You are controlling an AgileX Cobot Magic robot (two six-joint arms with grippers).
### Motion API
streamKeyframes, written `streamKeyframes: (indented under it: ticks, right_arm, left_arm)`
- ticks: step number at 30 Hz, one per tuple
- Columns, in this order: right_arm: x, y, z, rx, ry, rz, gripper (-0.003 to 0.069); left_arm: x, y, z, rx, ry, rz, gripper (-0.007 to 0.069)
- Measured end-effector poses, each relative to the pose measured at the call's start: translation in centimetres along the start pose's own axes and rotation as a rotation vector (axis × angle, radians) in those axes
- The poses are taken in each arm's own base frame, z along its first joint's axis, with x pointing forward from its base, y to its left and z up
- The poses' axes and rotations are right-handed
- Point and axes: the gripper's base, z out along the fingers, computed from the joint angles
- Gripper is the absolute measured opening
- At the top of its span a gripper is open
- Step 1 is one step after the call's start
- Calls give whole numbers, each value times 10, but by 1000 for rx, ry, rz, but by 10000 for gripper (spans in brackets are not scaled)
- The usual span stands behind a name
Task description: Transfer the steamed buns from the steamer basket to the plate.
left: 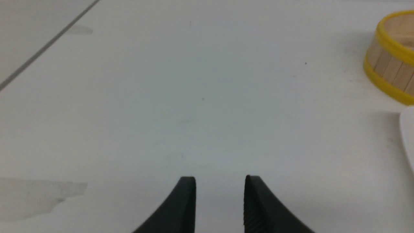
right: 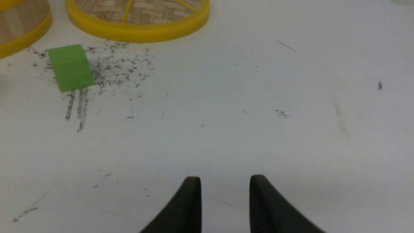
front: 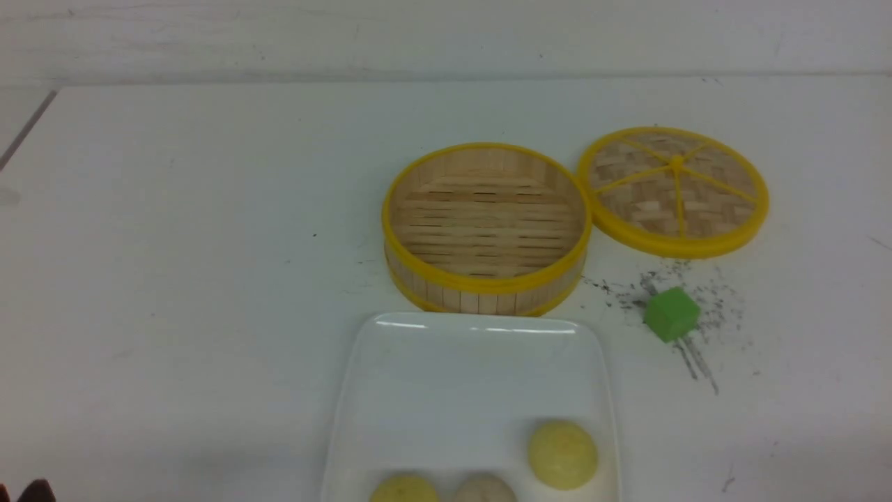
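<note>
**Three buns on plate, both pincers apart and empty**

Counted three steamed buns on the plate (front: 390, 362): one pale yellow bun (front: 562, 453) toward the plate's right side, a second yellow bun (front: 404, 490) and one greyish bun (front: 484, 489) at the near edge, both cut off by the front view's border. Found one steamer basket (front: 486, 226) just beyond the plate's far rim, with only its slatted floor showing inside. Saw one woven lid (front: 673, 189) lying flat to the right of the basket, its yellow rim a small gap from the basket's; one green cube (front: 671, 314) nearer, among dark scuff marks on the bench (front: 174, 244).

Left pincer (left: 220, 184): jaws partly apart, nothing between them, above bare bench; basket and plate corner well off to one side in its wrist view. Right pincer (right: 224, 184): likewise partly apart and empty, over bare bench, with cube, lid and basket edge well beyond its tips. No bun near either pincer.
</note>
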Motion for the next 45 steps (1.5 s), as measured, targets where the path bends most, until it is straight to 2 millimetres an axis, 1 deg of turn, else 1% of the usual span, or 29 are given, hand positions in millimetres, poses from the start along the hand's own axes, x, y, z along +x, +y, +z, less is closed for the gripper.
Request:
streamKeyframes:
  ticks: [1, 19, 24, 29, 45]
  right_arm:
    - [0, 0, 0, 0, 0, 0, 239]
    - [0, 0, 0, 0, 0, 0, 239]
    - [0, 0, 0, 0, 0, 0, 239]
    - [0, 0, 0, 0, 0, 0, 239]
    - [0, 0, 0, 0, 0, 0, 239]
  left_arm:
    - [3, 0, 1, -5, 11, -4, 240]
    - [4, 1, 1, -13, 17, -26, 242]
    - [4, 0, 1, -10, 18, -99, 242]
    - [4, 0, 1, -9, 18, -118, 242]
    - [4, 0, 1, -9, 19, -117, 242]
